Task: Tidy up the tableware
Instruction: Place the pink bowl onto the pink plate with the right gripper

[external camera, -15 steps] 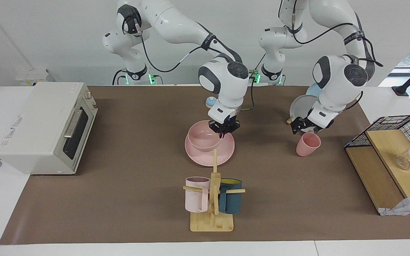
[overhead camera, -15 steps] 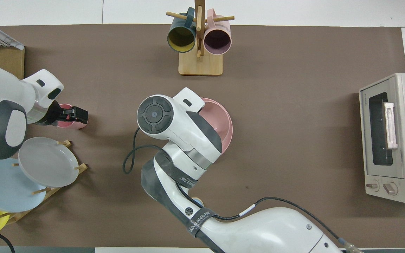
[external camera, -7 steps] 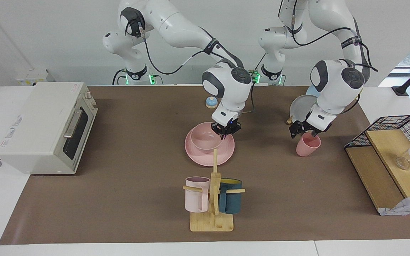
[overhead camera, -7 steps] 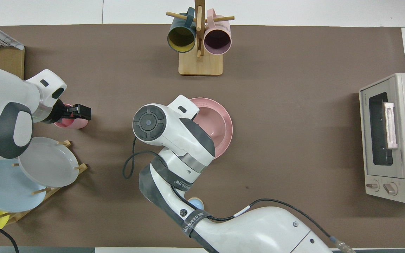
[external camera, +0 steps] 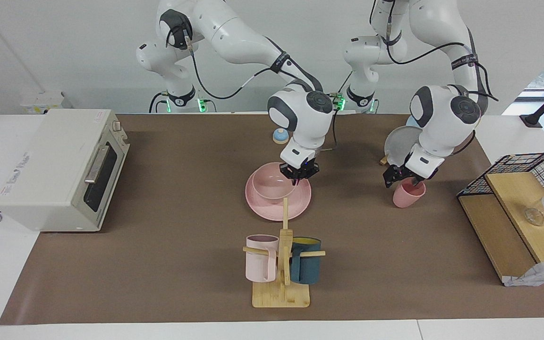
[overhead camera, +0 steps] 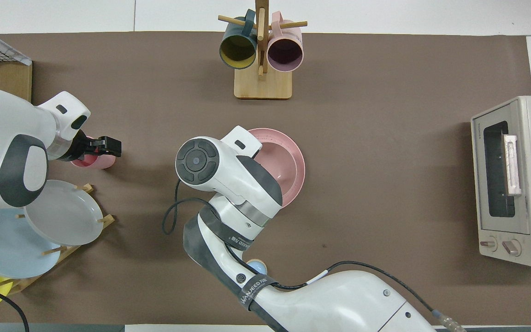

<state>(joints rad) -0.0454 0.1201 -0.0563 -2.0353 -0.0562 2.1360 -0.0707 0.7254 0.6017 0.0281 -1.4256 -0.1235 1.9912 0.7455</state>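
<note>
The salmon-pink bowl [external camera: 269, 188] sits on the pink plate [external camera: 301, 202] at mid-table; both also show in the overhead view, the bowl [overhead camera: 285, 161] and the plate [overhead camera: 299, 180]. My right gripper [external camera: 299, 174] is shut on the bowl's rim, on the side toward the left arm's end. The pink cup [external camera: 408, 196] stands upright toward the left arm's end, beside the plate rack. My left gripper [external camera: 402, 180] is open, low at the cup's rim, and straddles it. In the overhead view this gripper [overhead camera: 102, 146] covers part of the cup [overhead camera: 95, 161].
A wooden mug tree [external camera: 282, 288] with a pale pink mug [external camera: 259, 259] and a teal mug [external camera: 306, 268] stands farther from the robots than the plate. There are also a toaster oven [external camera: 59, 165], a plate rack with a grey plate [overhead camera: 62, 212], a wire basket on a wooden shelf [external camera: 513, 208] and a small blue bell [external camera: 280, 136].
My right gripper has lowered the tilted bowl until it rests level on the plate. My left gripper has come down to the cup's rim.
</note>
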